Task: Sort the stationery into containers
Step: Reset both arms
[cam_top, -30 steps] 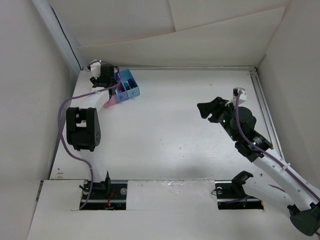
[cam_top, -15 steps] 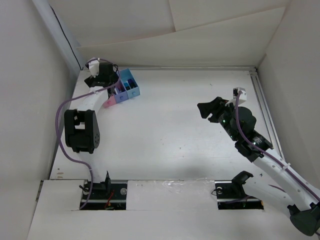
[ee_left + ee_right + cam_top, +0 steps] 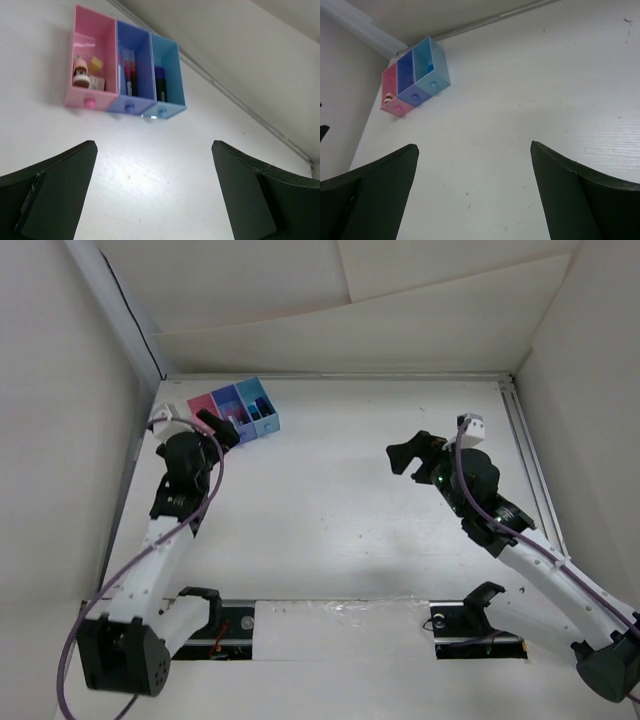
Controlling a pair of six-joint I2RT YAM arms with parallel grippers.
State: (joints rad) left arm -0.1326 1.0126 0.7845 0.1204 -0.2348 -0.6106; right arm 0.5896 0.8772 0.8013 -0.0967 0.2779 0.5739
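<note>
The containers (image 3: 238, 408) stand as a joined row at the far left of the table: pink (image 3: 92, 60), purple-blue (image 3: 131, 65) and light blue (image 3: 169, 70). Thin red pens (image 3: 129, 74) lie in the purple-blue bin, and a dark marker with a purple end (image 3: 160, 86) lies in the light blue one. Small bits, one of them yellow (image 3: 96, 63), sit in the pink bin. My left gripper (image 3: 214, 428) (image 3: 153, 145) hangs open and empty just in front of the bins. My right gripper (image 3: 408, 452) (image 3: 473, 146) is open and empty over the table's right half, facing the containers (image 3: 415, 75) from afar.
White walls close the table on the left, back and right, with a rail (image 3: 525, 440) along the right edge. Both arm bases (image 3: 340, 625) sit at the near edge. Bare white tabletop (image 3: 330, 500) lies between the two grippers.
My left arm has drawn back from over the bins toward the near side, and its gripper has opened. My right gripper has opened wider and shifted slightly left.
</note>
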